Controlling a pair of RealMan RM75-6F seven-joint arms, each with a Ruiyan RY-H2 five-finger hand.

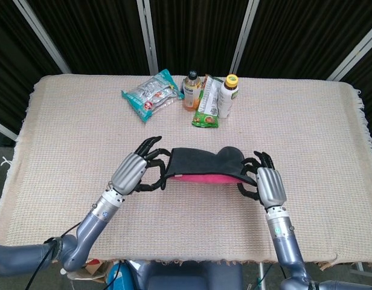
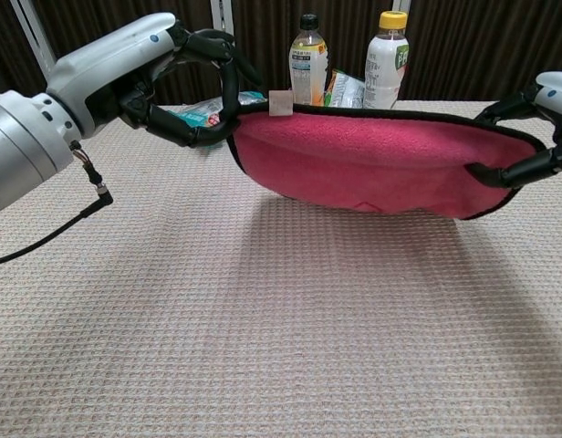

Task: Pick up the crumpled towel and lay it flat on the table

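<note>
The towel is pink with black trim and a dark back; it hangs stretched between both hands, just above the table. In the chest view the towel sags in the middle, its pink face toward me, a small white tag at its left corner. My left hand pinches the left corner, and my left hand shows its fingers curled round the hem. My right hand pinches the right corner; only part of my right hand shows at the chest view's edge.
At the table's back stand two bottles, a green snack packet and a teal packet. The table wears a beige woven cloth. A black cable trails from my left arm.
</note>
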